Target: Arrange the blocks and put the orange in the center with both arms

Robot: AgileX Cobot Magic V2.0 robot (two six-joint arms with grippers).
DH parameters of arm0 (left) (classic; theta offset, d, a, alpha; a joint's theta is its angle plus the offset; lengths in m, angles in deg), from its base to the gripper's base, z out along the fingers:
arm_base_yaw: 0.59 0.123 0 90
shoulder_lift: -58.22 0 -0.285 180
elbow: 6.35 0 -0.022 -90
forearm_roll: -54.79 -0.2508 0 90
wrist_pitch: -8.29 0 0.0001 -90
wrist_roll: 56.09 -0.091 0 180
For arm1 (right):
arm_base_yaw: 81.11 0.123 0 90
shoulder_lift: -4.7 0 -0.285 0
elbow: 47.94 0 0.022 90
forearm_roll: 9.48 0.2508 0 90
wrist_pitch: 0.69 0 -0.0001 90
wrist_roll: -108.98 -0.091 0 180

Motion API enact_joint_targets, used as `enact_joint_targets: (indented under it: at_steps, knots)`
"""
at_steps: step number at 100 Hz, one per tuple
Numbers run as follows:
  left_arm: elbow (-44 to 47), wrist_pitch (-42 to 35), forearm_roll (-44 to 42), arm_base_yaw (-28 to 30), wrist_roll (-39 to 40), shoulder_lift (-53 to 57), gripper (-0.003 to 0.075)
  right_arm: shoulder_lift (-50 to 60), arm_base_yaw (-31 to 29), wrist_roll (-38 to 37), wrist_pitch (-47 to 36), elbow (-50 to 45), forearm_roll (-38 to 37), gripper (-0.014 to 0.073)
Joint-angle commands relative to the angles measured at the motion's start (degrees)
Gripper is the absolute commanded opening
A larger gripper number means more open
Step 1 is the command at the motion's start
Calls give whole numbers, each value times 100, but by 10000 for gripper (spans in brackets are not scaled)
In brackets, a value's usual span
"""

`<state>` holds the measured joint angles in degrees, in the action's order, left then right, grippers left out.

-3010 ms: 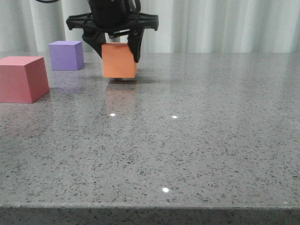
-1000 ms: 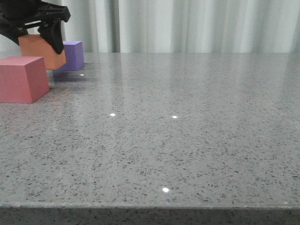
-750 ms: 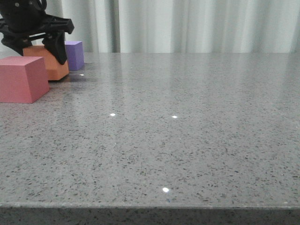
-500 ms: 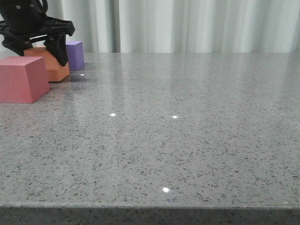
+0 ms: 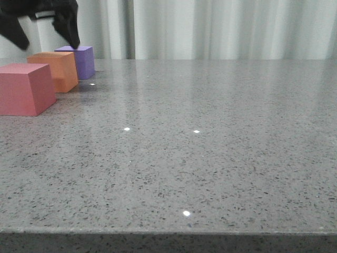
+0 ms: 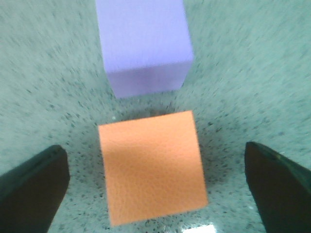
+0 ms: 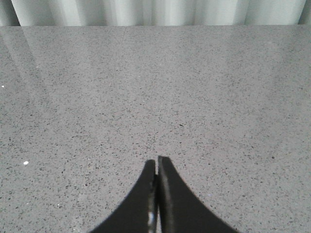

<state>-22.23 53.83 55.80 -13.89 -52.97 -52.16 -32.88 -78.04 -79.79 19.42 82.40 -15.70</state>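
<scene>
The orange cube (image 5: 57,70) rests on the table at the far left, between the pinkish-red cube (image 5: 25,88) in front and the purple cube (image 5: 80,60) behind. My left gripper (image 5: 45,37) is open and empty, raised above the orange cube. In the left wrist view the orange cube (image 6: 151,165) lies below and between the spread fingers (image 6: 31,187), clear of both, with the purple cube (image 6: 143,43) beyond it. My right gripper (image 7: 156,162) is shut and empty over bare table, seen only in its wrist view.
The grey speckled table (image 5: 200,137) stretches to the right of the cubes. White curtains (image 5: 221,26) hang behind its far edge. The front edge of the table runs along the bottom of the front view.
The left gripper carried the orange cube left, set it down between the pinkish-red and purple cubes, let go, and has risen above it.
</scene>
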Motion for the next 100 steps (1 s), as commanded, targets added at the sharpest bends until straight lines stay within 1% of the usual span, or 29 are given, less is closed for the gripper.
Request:
enact_joint_targets:
  at_steps: [1, 13, 25, 42, 54, 83, 100]
  knots:
    - [-164, -293, 68, 42, 15, 620, 690, -6, -49, 22, -444, 157, -97, -66]
    - [-20, -343, 68, 89, 15, 1068, 690, -6, -49, 22, -444, 157, -97, -66]
    - [473, -632, 68, 220, 15, 1693, 690, -6, -49, 22, -444, 157, -97, -66]
    - [1577, -1044, 111, 518, 15, 2759, 690, -6, -49, 22, -444, 157, -97, -66]
    - [2397, -1354, 111, 598, 15, 3628, 690, -6, -49, 22, -444, 157, -97, -66]
    - [4352, -2270, 111, 596, 15, 5677, 690, -6, -49, 22, -444, 157, -97, -66]
    - [5313, -2557, 111, 596, 15, 6852, 690, -6, -49, 22, -444, 157, -97, -66]
